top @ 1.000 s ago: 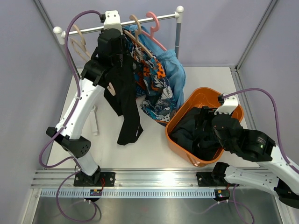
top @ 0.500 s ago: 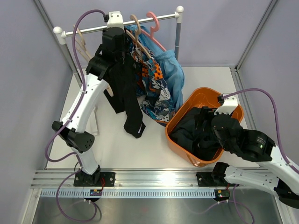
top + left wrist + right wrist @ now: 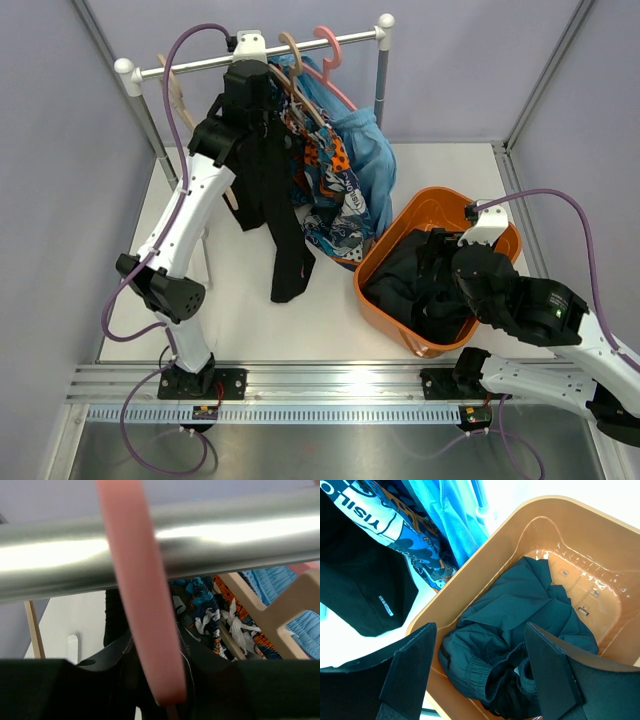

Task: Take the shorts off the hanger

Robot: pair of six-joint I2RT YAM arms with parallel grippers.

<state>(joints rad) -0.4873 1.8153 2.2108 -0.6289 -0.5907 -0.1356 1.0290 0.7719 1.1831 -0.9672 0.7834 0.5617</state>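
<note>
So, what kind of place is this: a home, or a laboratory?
Most likely a robot test cell in a laboratory. The left arm and right arm are bolted to a metal rail, plain panel walls enclose the white table, and a small clothes rack stands beside an orange tub.

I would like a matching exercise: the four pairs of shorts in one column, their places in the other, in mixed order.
1 black shorts
2 dark navy shorts
3 patterned shorts
4 light blue shorts

A in the orange basket
B hanging rightmost in the top view
C hanging between two other pairs
D hanging leftmost, reaching lowest

Pairs: 1-D, 2-A, 3-C, 4-B
</note>
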